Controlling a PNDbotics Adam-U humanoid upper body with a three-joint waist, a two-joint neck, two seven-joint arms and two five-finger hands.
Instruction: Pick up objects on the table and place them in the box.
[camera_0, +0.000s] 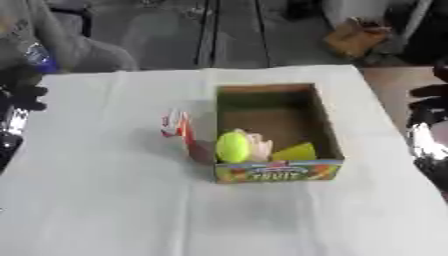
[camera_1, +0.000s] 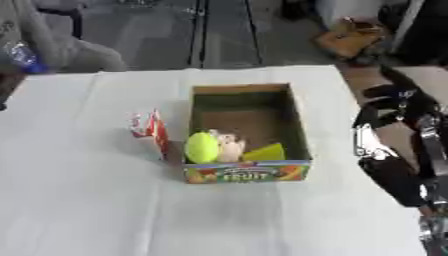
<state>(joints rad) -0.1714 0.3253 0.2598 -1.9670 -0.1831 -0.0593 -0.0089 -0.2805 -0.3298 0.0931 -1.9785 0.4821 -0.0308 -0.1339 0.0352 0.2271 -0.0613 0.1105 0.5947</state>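
A cardboard box (camera_0: 325, 125) with a colourful "FRUIT" front stands in the middle of the white table. Inside, at its near end, lie a yellow-green round fruit (camera_0: 232, 147), a pale pink thing (camera_0: 260, 145) and a yellow wedge (camera_0: 296, 150). A red and white packet (camera_0: 178, 128) stands on the table outside, a little apart from the box's left wall. My left hand (camera_0: 24, 90) shows at the left edge, far from the box. My right hand (camera_1: 391, 107) hangs off the table's right edge with relaxed fingers and holds nothing.
The white cloth-covered table (camera_0: 105, 190) spreads wide in front and to the left of the box. A blue bottle (camera_1: 21, 58) shows beyond the far left corner. Beyond the far edge are the floor and a brown bag (camera_0: 354, 37).
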